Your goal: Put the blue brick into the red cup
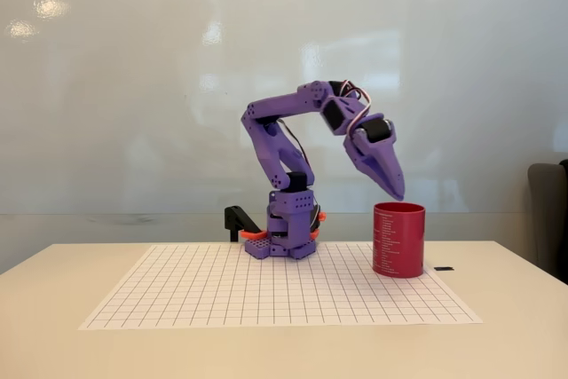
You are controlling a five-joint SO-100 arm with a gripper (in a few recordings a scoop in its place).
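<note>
Purple arm poised over the dark red cylindrical cup (398,240) on a gridded white paper sheet (266,295).

Straight-sided and matte, the cup stands upright at the sheet's right part, a column of small white print running down its left face. The purple two-finger gripper (397,193) points down just above the cup's rim, its fingers pressed together at the tip; nothing is pinched between them. A small black piece (445,268) lies on the pale table (515,326) right of the cup.
</note>
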